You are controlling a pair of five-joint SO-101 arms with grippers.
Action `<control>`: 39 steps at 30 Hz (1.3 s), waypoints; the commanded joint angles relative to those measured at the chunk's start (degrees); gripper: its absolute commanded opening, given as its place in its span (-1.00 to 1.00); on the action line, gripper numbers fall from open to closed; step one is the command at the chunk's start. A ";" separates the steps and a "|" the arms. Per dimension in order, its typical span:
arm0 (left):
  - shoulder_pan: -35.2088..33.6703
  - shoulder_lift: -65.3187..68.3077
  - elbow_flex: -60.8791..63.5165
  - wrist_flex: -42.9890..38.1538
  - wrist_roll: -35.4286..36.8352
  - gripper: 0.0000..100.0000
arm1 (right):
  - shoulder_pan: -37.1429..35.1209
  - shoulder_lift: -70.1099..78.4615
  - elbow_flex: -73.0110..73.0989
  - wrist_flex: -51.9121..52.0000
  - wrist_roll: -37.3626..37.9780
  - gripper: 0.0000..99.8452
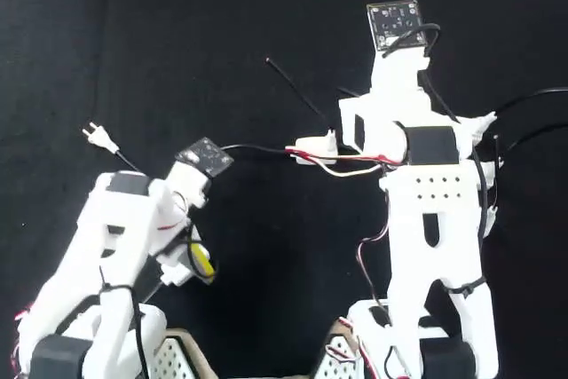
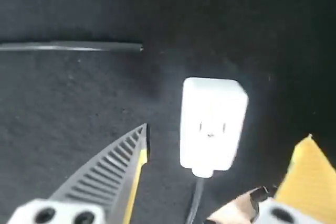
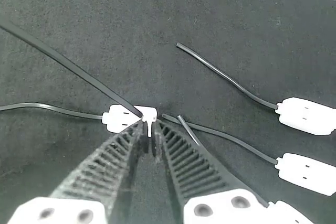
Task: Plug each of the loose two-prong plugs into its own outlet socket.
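My right gripper [image 3: 149,127] is shut on a small white plug [image 3: 149,113] whose black cable runs away across the cloth. The plug's face is clear of a white socket [image 3: 119,118] below; its prongs are hidden. Three more white sockets [image 3: 307,115] [image 3: 308,173] lie off to one side, each on a black cable. My left gripper [image 2: 227,132] is open, its yellow-edged fingers [image 2: 123,163] on either side of another white socket [image 2: 212,123] that lies slots up. A loose two-prong plug [image 1: 100,138] lies on the black cloth beyond the left arm [image 1: 133,219].
A cut black cable end [image 2: 140,48] lies past the socket in the left wrist view. Another loose cable end [image 3: 178,46] belongs to a socket lead. The right arm [image 1: 426,175] covers its own gripper from above. Black cloth [image 1: 177,42] covers the table.
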 commanded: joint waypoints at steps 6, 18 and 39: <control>0.57 -5.01 -3.38 9.49 -3.34 -0.45 | -0.79 -1.45 -0.31 -0.70 -0.53 -0.96; 10.07 -25.93 12.26 1.58 1.85 -0.52 | -0.79 -1.45 -0.31 -0.70 -0.53 -0.96; 3.91 -9.23 -2.77 6.15 1.32 -0.51 | -0.79 -1.45 -0.31 -0.97 -0.53 -0.96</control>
